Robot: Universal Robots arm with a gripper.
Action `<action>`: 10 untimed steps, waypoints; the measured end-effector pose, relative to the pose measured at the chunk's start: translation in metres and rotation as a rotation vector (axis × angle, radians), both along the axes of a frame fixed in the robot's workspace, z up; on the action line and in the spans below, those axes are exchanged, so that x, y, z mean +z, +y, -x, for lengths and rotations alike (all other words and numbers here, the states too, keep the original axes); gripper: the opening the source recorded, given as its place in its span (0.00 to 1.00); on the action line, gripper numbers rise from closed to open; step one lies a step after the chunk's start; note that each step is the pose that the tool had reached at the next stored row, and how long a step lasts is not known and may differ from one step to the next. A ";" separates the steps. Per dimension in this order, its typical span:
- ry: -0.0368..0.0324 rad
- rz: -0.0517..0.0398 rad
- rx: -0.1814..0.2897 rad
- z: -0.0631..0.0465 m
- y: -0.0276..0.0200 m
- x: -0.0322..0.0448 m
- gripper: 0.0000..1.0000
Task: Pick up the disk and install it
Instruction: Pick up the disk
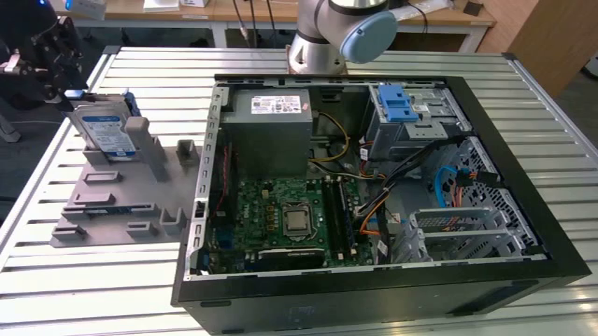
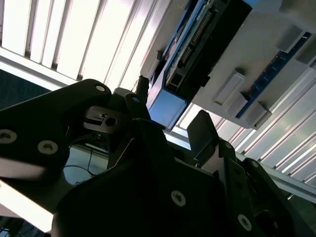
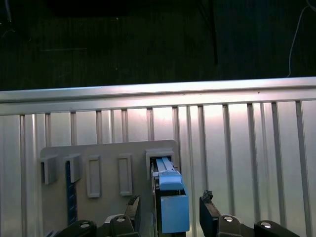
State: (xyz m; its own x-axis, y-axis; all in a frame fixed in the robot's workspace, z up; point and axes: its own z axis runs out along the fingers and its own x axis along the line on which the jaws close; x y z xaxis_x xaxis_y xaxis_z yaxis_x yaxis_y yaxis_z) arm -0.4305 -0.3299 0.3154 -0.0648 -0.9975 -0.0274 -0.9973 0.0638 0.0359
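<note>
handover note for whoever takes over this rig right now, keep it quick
Gripper: open, straddling the disk in the first wrist view, with a gap on each side.
Disk: upright in the grey holder on the table, to the exterior view's left of the open computer case.
Done: gripper lined up on the disk.
Left: disk not gripped, not lifted, not in the case.

We saw the disk (image 1: 103,131) as dull silver metal under a glossy paper label, edged in smooth blue plastic. The stand (image 1: 140,190) looked like matt grey plastic. The table (image 1: 84,280) was ribbed, bright bare metal, and the gripper (image 3: 170,203) was matt black.
</note>
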 end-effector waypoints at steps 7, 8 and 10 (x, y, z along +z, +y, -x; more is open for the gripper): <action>0.0000 0.0004 0.003 0.000 0.0000 -0.0102 0.59; -0.0001 0.0003 0.004 0.000 0.0000 -0.0114 0.59; -0.0001 0.0003 0.005 0.000 0.0000 -0.0133 0.57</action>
State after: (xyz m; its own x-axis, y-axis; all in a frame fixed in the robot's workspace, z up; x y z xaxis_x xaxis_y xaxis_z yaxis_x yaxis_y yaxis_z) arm -0.4305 -0.3299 0.3021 -0.0596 -0.9979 -0.0271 -0.9976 0.0586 0.0357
